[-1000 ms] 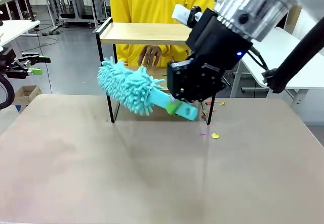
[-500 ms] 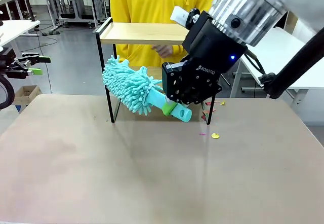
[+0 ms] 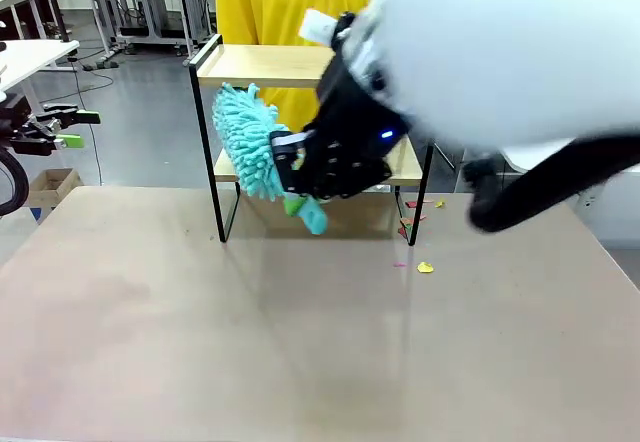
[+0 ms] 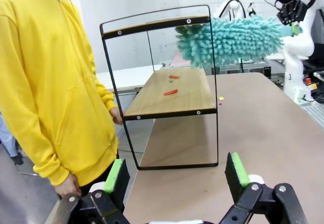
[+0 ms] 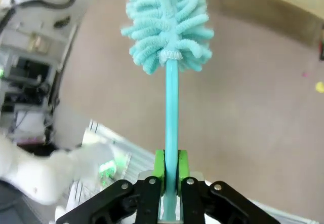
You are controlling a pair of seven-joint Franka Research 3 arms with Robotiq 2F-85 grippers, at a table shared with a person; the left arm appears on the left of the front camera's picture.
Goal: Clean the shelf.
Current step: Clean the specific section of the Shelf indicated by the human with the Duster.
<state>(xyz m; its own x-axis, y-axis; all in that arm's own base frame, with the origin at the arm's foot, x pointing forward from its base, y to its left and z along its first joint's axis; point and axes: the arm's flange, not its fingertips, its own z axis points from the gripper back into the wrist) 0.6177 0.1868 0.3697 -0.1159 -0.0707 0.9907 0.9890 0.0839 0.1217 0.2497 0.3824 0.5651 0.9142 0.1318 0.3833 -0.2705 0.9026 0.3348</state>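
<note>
The right tool (image 5: 171, 164) is clamped shut on the turquoise handle of a fluffy duster (image 5: 169, 16), with a green pad pressing each side of the stick. The duster's head is at the left end of the shelf (image 3: 262, 64), below the top board and above the lower one. The shelf stands at the middle of the surface's (image 3: 200, 342) far edge. Red scraps (image 4: 170, 92) lie on its lower board. The left tool (image 4: 176, 172) hovers wide open and empty, facing the shelf's left end. A person (image 4: 50, 82) in yellow stands beyond the far edge.
</note>
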